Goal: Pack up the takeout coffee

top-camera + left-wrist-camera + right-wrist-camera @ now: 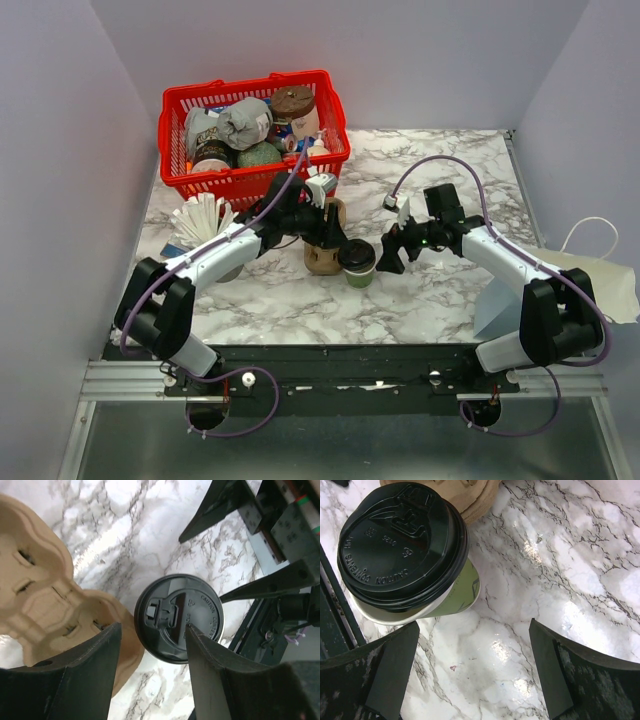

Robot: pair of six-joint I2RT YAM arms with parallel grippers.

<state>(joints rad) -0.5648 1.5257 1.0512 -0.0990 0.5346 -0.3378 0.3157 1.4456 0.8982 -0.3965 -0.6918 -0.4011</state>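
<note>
The takeout coffee (358,263) stands upright on the marble table, a green cup (461,594) under a black lid (402,544). A strip of cream rim (395,618) shows below the lid's near edge. The cup stands right beside the brown cup carrier (325,245). My left gripper (337,240) hovers over the carrier and cup, open; its right fingertip (200,640) overlaps the lid (179,617) in the left wrist view, with nothing gripped. My right gripper (390,257) is open just right of the cup, bare marble between its fingers (555,670).
A red basket (330,100) full of groceries stands at the back left. A grey metal cup of white stirrers (200,222) is at the left by my left arm. A white paper bag (600,285) lies at the right edge. The carrier (40,595) fills the left wrist view's left side.
</note>
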